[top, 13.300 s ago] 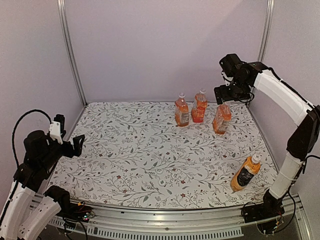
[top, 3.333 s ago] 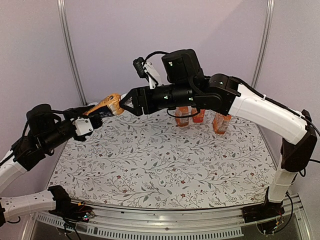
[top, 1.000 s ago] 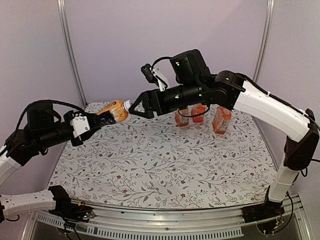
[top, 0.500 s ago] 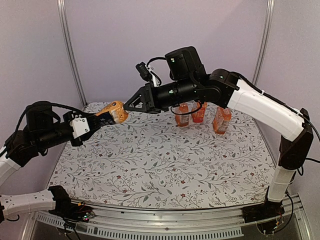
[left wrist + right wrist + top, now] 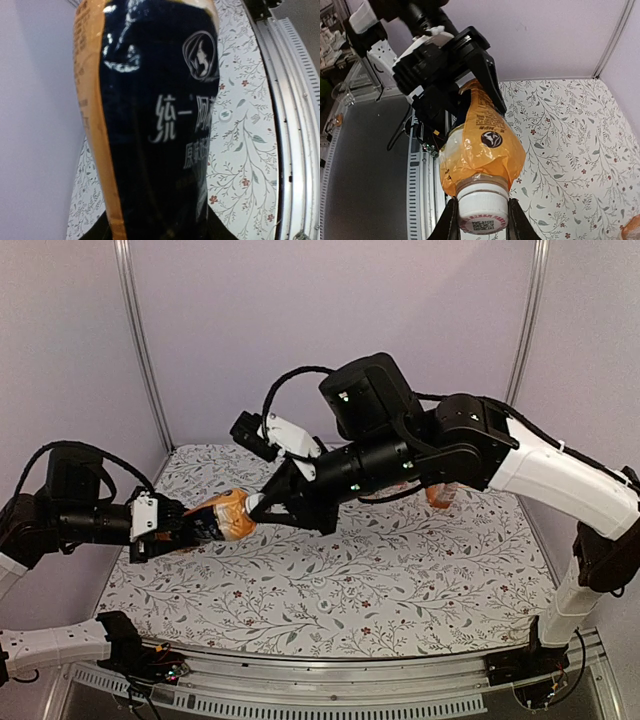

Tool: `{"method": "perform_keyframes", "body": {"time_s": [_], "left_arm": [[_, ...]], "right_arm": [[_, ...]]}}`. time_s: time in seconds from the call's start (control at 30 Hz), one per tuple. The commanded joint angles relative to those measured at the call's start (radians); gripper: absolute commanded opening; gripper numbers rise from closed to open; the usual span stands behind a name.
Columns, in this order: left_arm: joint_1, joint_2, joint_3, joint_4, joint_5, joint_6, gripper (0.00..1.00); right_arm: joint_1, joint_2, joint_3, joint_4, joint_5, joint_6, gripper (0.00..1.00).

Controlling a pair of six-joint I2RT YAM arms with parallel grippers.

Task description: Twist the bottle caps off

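Top external — right tool tight on cap, arm far leftward; left tool tight around dark-labelled bottle

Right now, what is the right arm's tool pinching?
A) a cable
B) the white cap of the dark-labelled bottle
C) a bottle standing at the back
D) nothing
B: in the right wrist view the right tool is clamped on the white cap, while the left tool holds the dark-labelled bottle by its body.
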Motion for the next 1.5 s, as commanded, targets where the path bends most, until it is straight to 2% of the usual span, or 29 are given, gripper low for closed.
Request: {"method": "perform_keyframes", "body": {"time_s": [0.0,0.13,0.23,0.27,0.3,0.33,0.37,0.4,0.43,0.47,0.57,0.67,0.77,0.87,0.93,1.07,1.23,1.37,1.47], "left_arm": [[-0.016,0.026,0.055,-0.227,0.382,-0.023,0.30],[-0.016,0.023,0.048,-0.273,0.436,-0.017,0.30],[-0.016,0.021,0.051,-0.255,0.408,-0.021,0.30],[-0.016,0.021,0.051,-0.246,0.397,-0.024,0.30],[-0.016,0.021,0.053,-0.236,0.383,-0.028,0.30],[-0.016,0.020,0.052,-0.224,0.366,-0.034,0.30],[-0.016,0.019,0.048,-0.209,0.343,-0.040,0.30],[-0.016,0.017,0.043,-0.191,0.318,-0.047,0.29],[-0.016,0.014,0.034,-0.170,0.284,-0.054,0.29],[-0.016,0.010,0.023,-0.141,0.246,-0.063,0.29],[-0.016,-0.007,-0.012,-0.043,0.120,-0.087,0.29],[-0.016,-0.020,-0.045,0.055,-0.008,-0.091,0.29],[-0.016,-0.025,-0.067,0.119,-0.092,-0.084,0.28],[-0.016,-0.026,-0.085,0.154,-0.140,-0.068,0.28],[-0.016,-0.025,-0.092,0.164,-0.163,-0.053,0.28],[-0.016,-0.025,-0.103,0.170,-0.173,-0.045,0.29],[-0.016,-0.025,-0.104,0.171,-0.165,-0.046,0.29],[-0.016,-0.030,-0.102,0.171,-0.167,-0.038,0.29],[-0.016,-0.027,-0.098,0.170,-0.164,-0.040,0.29]], "right_arm": [[0.172,-0.069,-0.134,-0.033,0.277,-0.719,0.00],[0.215,-0.076,-0.167,0.009,0.434,-0.935,0.00],[0.222,-0.067,-0.170,0.042,0.469,-0.996,0.00],[0.221,-0.067,-0.174,0.058,0.475,-0.999,0.04],[0.223,-0.067,-0.181,0.084,0.484,-0.996,0.23],[0.224,-0.069,-0.192,0.114,0.496,-0.982,0.51],[0.224,-0.075,-0.204,0.149,0.510,-0.940,0.72],[0.223,-0.081,-0.212,0.178,0.522,-0.907,0.87],[0.221,-0.091,-0.218,0.199,0.528,-0.858,0.97],[0.213,-0.096,-0.217,0.208,0.521,-0.791,0.98],[0.166,-0.121,-0.207,0.207,0.413,-0.604,0.99],[0.082,-0.145,-0.199,0.202,0.220,-0.320,0.99],[-0.030,-0.148,-0.182,0.220,0.001,0.036,0.97],[-0.096,-0.117,-0.157,0.230,-0.037,0.357,0.90],[-0.110,-0.084,-0.139,0.227,-0.061,0.491,0.85],[-0.111,-0.037,-0.094,0.183,-0.076,0.594,0.79],[-0.112,0.002,-0.049,0.126,-0.072,0.594,0.68],[-0.111,0.027,-0.021,0.098,-0.091,0.593,0.65],[-0.111,0.045,-0.005,0.091,-0.101,0.588,0.56]]}}
